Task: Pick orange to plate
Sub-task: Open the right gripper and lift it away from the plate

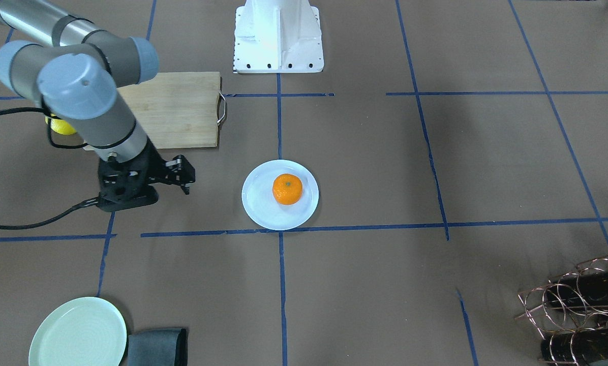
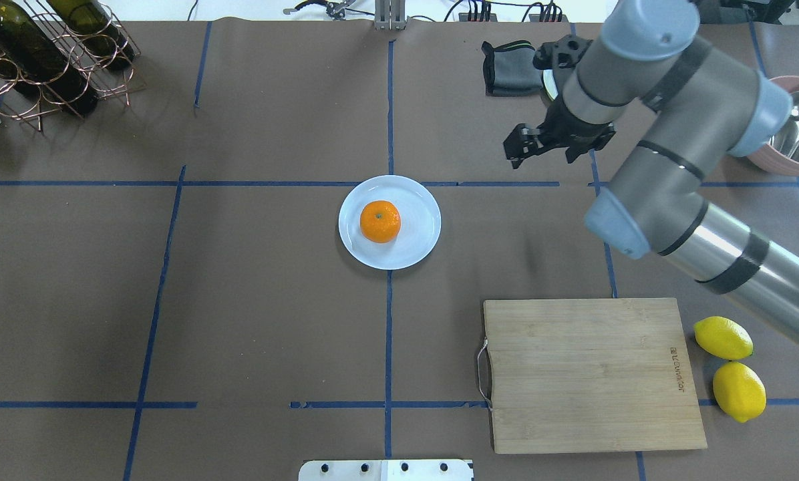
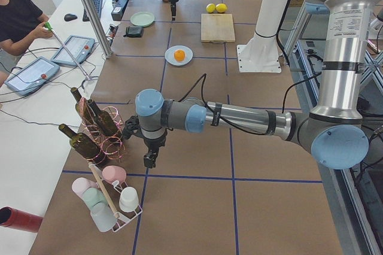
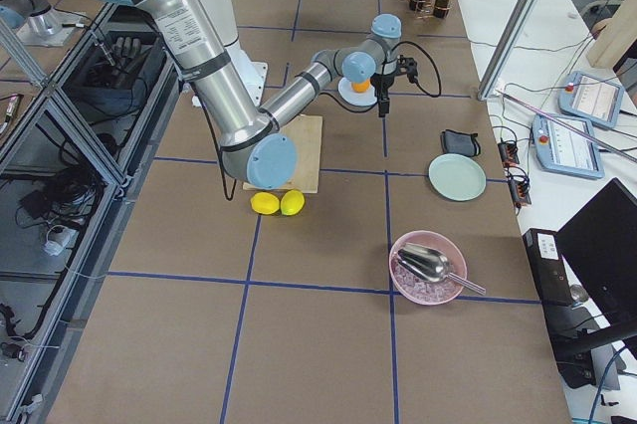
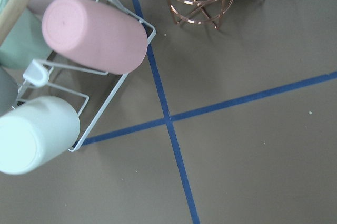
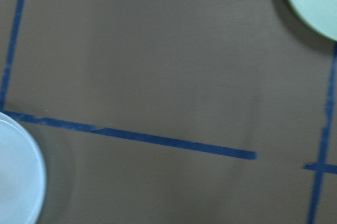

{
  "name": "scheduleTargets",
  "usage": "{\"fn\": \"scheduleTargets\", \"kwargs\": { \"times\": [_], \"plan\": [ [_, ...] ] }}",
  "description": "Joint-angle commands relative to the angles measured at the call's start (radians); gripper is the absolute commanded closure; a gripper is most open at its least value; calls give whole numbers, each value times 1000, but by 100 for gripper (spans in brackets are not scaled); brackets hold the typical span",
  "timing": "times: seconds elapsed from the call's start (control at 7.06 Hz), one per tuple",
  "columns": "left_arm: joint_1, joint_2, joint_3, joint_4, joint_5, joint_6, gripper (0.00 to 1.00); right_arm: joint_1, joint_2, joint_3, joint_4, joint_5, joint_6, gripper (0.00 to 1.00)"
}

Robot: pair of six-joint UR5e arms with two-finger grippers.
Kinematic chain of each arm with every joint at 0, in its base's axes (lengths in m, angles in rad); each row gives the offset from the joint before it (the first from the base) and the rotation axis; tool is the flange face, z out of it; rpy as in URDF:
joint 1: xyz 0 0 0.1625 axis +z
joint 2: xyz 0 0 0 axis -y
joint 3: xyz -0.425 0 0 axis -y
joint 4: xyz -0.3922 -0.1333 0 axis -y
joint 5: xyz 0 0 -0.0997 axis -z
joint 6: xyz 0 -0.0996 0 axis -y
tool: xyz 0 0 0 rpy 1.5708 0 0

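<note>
The orange (image 1: 287, 189) (image 2: 380, 221) rests near the middle of the pale bluish-white plate (image 1: 263, 206) (image 2: 421, 235), free of any gripper. My right gripper (image 1: 188, 178) (image 2: 514, 152) hangs over bare table well to the robot's right of the plate, fingers apart and empty. Only the plate's rim (image 6: 16, 176) shows at the lower left of the right wrist view. My left gripper (image 3: 149, 160) hovers far off beside the bottle rack; I cannot tell if it is open or shut.
A wooden cutting board (image 2: 593, 374) and two lemons (image 2: 723, 337) lie near the right arm's base. A mint-green plate (image 1: 78, 333), a dark cloth (image 1: 156, 345), a pink bowl (image 4: 426, 267), a bottle rack (image 2: 39, 60) and a cup rack (image 5: 89, 34) stand around the edges.
</note>
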Motion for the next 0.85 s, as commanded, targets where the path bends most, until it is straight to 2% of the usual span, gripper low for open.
{"fn": "scheduleTargets", "kwargs": {
  "times": [0.0, 0.28, 0.43, 0.57, 0.71],
  "plan": [
    [-39, 42, 44, 11, -89, 58, 0, 196, -162, 31, -3, 144, -262, 0],
    [-42, 41, 42, 8, -89, 58, 0, 349, -279, 21, -14, 183, -510, 0],
    [-45, 41, 42, 9, -89, 58, 0, 386, -336, 16, -9, 184, -538, 0],
    [-45, 41, 39, 9, -88, 58, 0, 445, -405, 7, -4, 184, -648, 0],
    [-45, 39, 39, 9, -88, 58, 0, 523, -443, -37, -10, 184, -807, 0]
  ]
}}
